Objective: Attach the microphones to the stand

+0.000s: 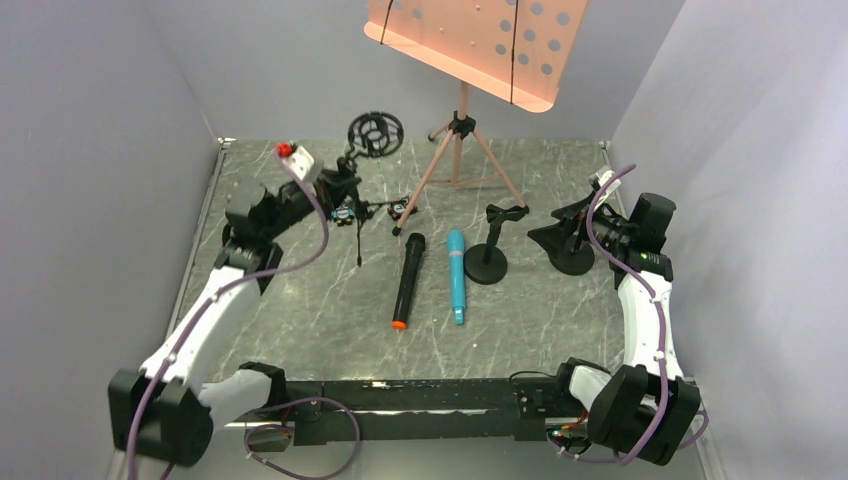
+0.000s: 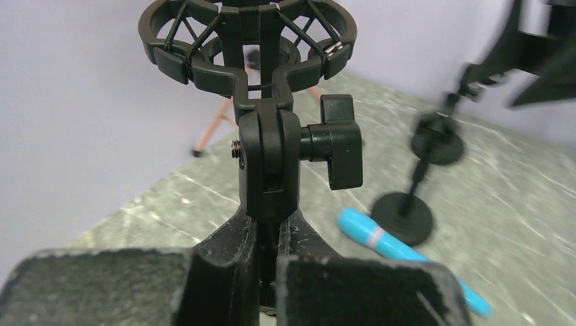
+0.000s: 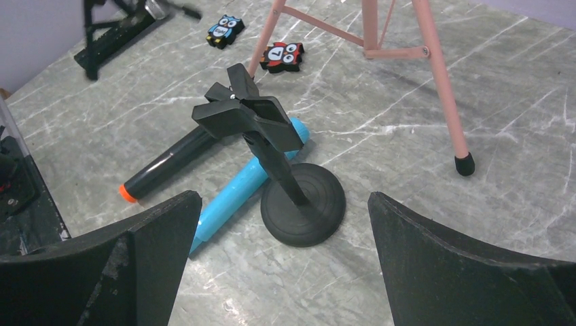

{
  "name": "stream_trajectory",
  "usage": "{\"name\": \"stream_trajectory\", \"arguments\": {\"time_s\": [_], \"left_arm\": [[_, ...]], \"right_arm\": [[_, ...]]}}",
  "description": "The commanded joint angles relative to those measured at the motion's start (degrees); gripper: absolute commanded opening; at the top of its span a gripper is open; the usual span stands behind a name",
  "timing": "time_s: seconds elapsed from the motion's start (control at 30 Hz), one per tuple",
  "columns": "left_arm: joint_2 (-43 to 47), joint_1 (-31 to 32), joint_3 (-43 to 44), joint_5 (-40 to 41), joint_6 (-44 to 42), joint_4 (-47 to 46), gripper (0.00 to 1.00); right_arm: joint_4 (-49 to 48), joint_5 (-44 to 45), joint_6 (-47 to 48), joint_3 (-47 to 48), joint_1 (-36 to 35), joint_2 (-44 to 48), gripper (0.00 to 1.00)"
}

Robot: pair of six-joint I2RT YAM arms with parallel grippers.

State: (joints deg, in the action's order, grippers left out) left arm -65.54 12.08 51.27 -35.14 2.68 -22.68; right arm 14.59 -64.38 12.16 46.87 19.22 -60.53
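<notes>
**Black shock mount clamped in my left, both microphones flat on the table**

Black fingers of my left gripper [image 2: 268, 248] are pressed together on the upper stem of a shock-mount stand [image 2: 268, 159]. Its ring cradle [image 2: 248, 41] rises straight above the joint, and a tightening knob [image 2: 339, 139] sticks out to the right. From above, this hand sits at the far left of the grey marbled table [image 1: 300, 310], close to two small owl figurines [image 1: 347, 212] [image 1: 403, 209].

My right gripper [image 3: 283, 204] has its jaws spread wide with nothing between them. It hangs over the right side of the table, facing a round-based clip stand [image 3: 303, 204] whose post leans and whose clip [image 3: 248, 115] holds nothing.

The turquoise microphone [image 1: 456, 275] lies flat near the middle of the table, just beside that stand's base on its left. The black microphone with the orange end cap [image 1: 408, 282] lies alongside it further left, a little apart and roughly parallel, orange end toward my bases. Neither is touched by either hand, and neither sits in a holder.

Behind them stands a pink music stand [image 1: 460, 40], its tripod legs [image 1: 458, 150] planted at the back of the table.
</notes>
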Motion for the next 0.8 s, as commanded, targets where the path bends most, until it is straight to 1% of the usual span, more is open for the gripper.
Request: {"name": "stream_trajectory", "arguments": {"time_s": [0.0,0.1,0.2,0.3,0.37,0.47,0.63,0.77], "left_arm": [[11.92,4.54,-5.28,-5.89,-4.50,7.99,0.00],[19.88,6.02,-10.25,-5.00,-5.82,13.32,0.00],[26.36,6.36,-16.28,-2.95,-5.12,14.57,0.00],[31.47,6.60,-22.27,0.17,-3.18,12.97,0.00],[34.73,6.91,-26.43,3.62,0.41,9.28,0.00],[36.25,7.96,-28.42,7.29,2.10,7.32,0.00],[34.82,9.61,-30.90,9.68,2.46,4.31,0.00],[35.56,11.10,-32.57,15.88,1.07,3.39,0.00]], "right_arm": [[-0.81,-0.25,1.44,2.02,-0.30,0.50,1.00],[-1.12,-0.62,1.21,1.83,-0.32,0.29,1.00],[-1.40,-0.81,0.94,1.65,-0.34,0.02,1.00],[-1.89,-1.02,0.68,1.30,-0.41,-0.24,1.00],[-2.05,-1.09,0.67,1.12,-0.36,-0.45,1.00],[-2.22,-1.24,0.58,1.03,-0.35,-0.86,1.00],[-2.02,-1.10,0.84,0.95,-0.42,-0.95,1.00],[-2.09,-1.47,0.71,1.02,-0.50,-1.00,1.00]]}}
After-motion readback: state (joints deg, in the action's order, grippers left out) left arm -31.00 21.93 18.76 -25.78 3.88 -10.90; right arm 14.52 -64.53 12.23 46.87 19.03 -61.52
